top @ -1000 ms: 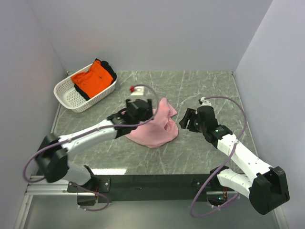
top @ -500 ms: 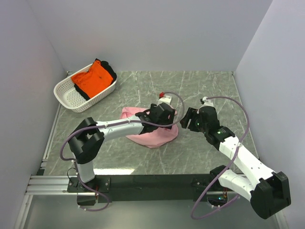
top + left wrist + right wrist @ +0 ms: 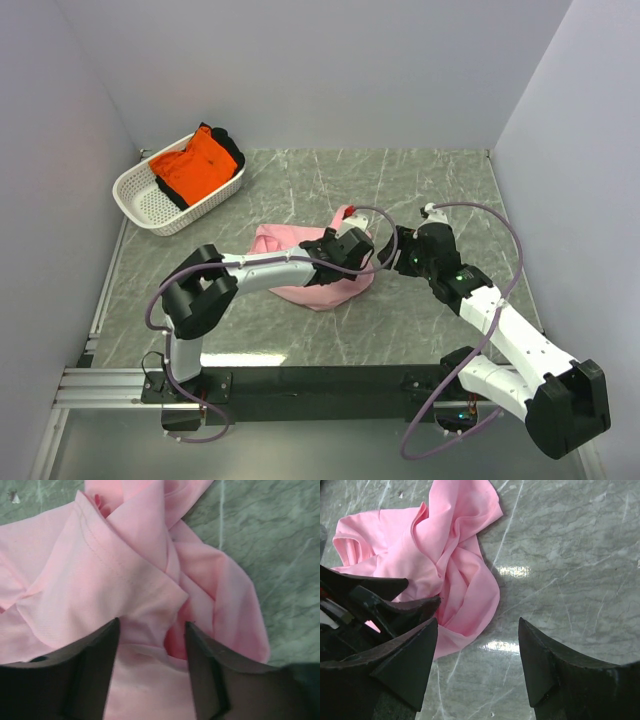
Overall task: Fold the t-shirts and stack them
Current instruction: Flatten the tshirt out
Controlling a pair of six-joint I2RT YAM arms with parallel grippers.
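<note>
Crumpled pink t-shirt under left gripper, jaws spread.

A white perforated plastic basket holding orange and black cloth sits at the far left corner of a grey-green marbled table top, closed in by plain pale grey walls, with a black bar along the near edge.

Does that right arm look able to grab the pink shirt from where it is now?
Probably yes. The right gripper is open, right beside the edge of the pink shirt, with the left gripper partly between them. The left gripper, down on the same fabric close by, may crowd it.
</note>
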